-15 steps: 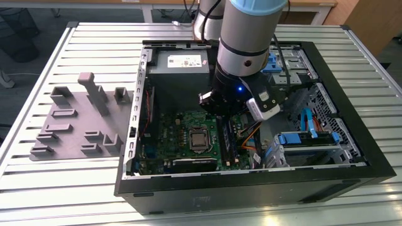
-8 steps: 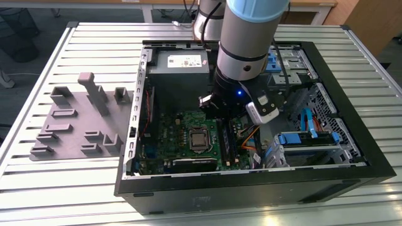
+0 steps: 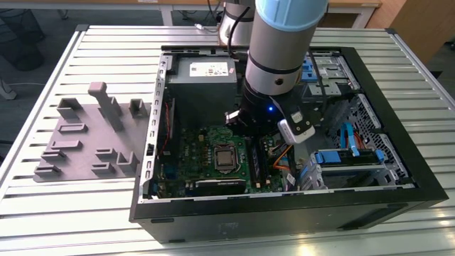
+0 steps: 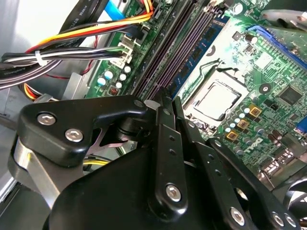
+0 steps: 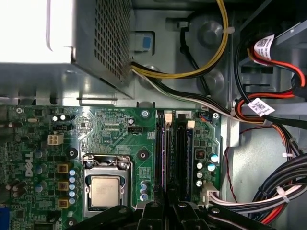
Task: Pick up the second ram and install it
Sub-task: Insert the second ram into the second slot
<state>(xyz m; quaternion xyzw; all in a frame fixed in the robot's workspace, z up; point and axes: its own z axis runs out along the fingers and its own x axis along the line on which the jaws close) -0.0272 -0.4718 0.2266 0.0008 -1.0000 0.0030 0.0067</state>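
Note:
The second ram (image 4: 199,57) is a thin dark-blue stick standing edge-up along the memory slot nearest the processor socket on the green motherboard (image 4: 268,62). In the first wrist view the second ram (image 5: 166,158) shows as a narrow line leading straight out from my fingertips. My gripper (image 4: 168,101) has its black fingers drawn together on the stick, low over the slots. The gripper (image 5: 168,203) sits just beside the socket (image 5: 105,191). In the exterior view my arm (image 3: 274,80) reaches down into the open computer case (image 3: 284,205), over the motherboard (image 3: 206,154).
Bundled cables (image 5: 268,110) run close beside the memory slots, opposite the socket. The power supply (image 3: 206,72) fills the case's far-left corner, and drive bays with light-blue clips (image 3: 344,157) line the exterior view's right. A grey holder fixture (image 3: 85,138) lies on the slatted table outside the case.

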